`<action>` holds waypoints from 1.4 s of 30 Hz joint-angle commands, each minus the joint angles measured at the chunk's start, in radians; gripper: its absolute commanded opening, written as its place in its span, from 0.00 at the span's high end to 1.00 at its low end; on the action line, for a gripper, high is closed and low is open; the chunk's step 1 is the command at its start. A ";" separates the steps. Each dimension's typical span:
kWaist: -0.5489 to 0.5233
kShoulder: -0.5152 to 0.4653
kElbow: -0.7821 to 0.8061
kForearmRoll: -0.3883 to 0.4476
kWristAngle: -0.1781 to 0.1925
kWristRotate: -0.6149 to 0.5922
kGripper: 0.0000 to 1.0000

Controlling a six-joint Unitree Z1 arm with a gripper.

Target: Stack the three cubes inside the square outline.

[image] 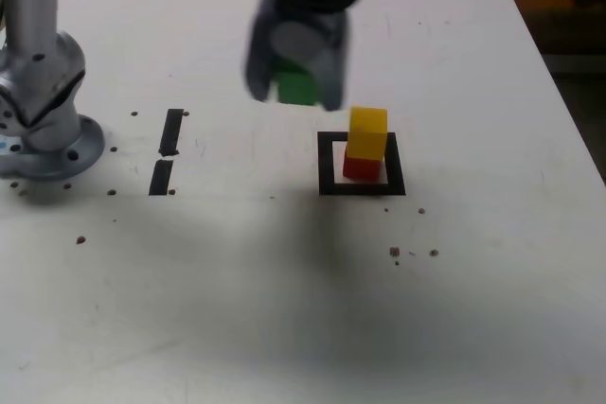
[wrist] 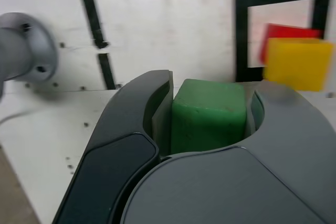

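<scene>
"Where's the green cube [image: 297, 88]?"

"In the hand [wrist: 209, 116], pinched between its two fingers. They stand just a cube's width apart, closed on its sides."

"And the place it has to go?"

"The yellow cube [image: 367, 133], on top of the red cube [image: 362, 167]. Those two are stacked inside the square outline [image: 327, 164] on the tabletop [image: 218, 281]."

"Which way from the hand, then?"

"To the right, in the exterior view. The hand hangs up in the air, left of the stack, and I'd judge it has to travel right."

"Any nearer or farther?"

"Can't tell for sure; its height muddles that. I'd get it squarely over the yellow cube before lowering, or the green one could knock the stack sideways."
</scene>
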 commanded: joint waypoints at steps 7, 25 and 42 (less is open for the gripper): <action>0.024 0.030 -0.158 0.015 0.026 0.024 0.81; 0.079 0.150 -0.165 0.006 0.004 0.076 0.81; 0.094 0.186 -0.174 0.000 -0.022 0.090 0.78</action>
